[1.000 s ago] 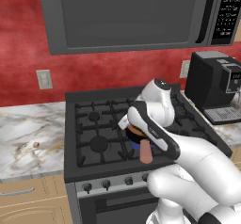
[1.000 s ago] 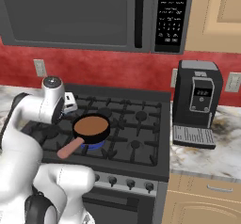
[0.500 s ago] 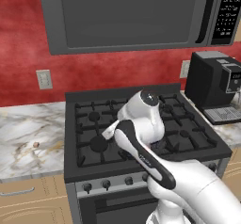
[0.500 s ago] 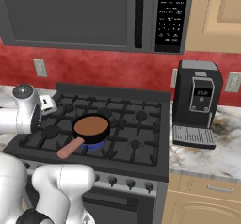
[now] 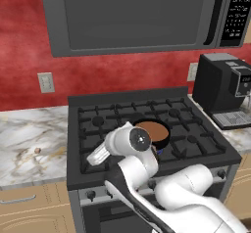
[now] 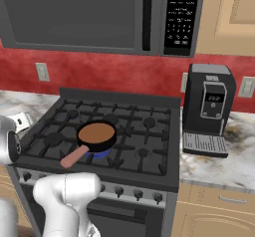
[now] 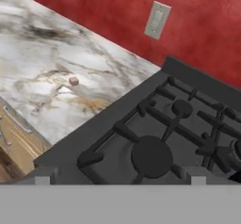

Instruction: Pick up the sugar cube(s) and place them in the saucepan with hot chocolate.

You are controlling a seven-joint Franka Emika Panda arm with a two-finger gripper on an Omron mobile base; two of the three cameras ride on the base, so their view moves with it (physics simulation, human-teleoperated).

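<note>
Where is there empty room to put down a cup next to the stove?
The marble counter left of the stove is mostly bare, from the wall outlet to its front edge; one sugar cube sits there. Right of the stove stands the coffee machine, leaving bare marble in front of it and to its right.
</note>
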